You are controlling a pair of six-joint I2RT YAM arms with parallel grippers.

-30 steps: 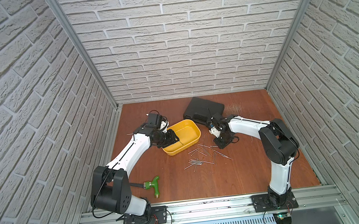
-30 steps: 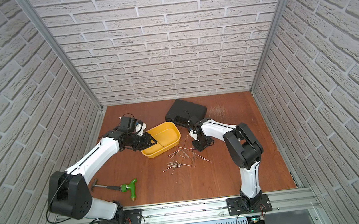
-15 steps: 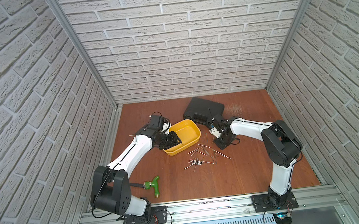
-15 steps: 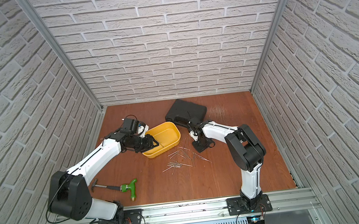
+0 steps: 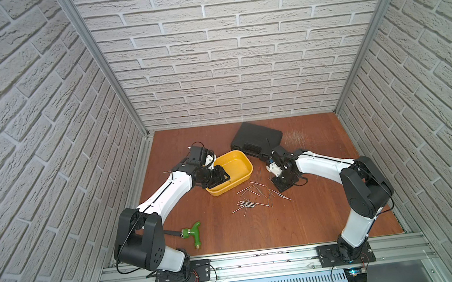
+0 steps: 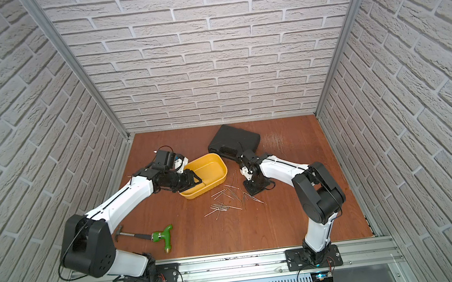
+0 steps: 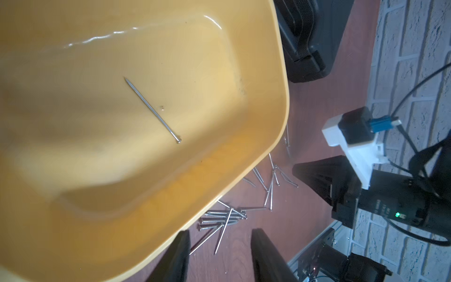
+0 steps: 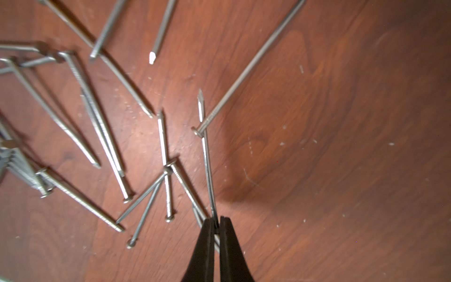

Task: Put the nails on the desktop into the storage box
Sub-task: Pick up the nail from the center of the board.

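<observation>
The held nail point(image 8: 207, 158) is pinched at one end between the pressed-together fingertips of the right tool point(image 8: 216, 223), with its point aimed away from the tool. The head of a neighbouring nail point(image 8: 244, 73) lies against its shaft. Around it the loose nails point(image 5: 258, 196) lie scattered and crossed on the tabletop point(image 5: 316, 218) — a tight bundle on the side nearer the robot's base, the rest fanned out between that bundle and the right tool. Just beside the scatter, on its far-left side, sits the yellow storage box point(image 5: 246, 164), with a single nail point(image 7: 152, 111) lying flat on its floor. The left tool point(image 7: 220, 234) hangs at the box's near-left corner with its fingers spread. Only tabletop and nails show between them, and one finger sits just beside the rim. A black moulded case point(image 5: 257, 140) lies behind the box — touching it or just beside it, I cannot tell which. A green-handled hammer point(image 6: 159, 236) lies well apart, near the left arm's base.
</observation>
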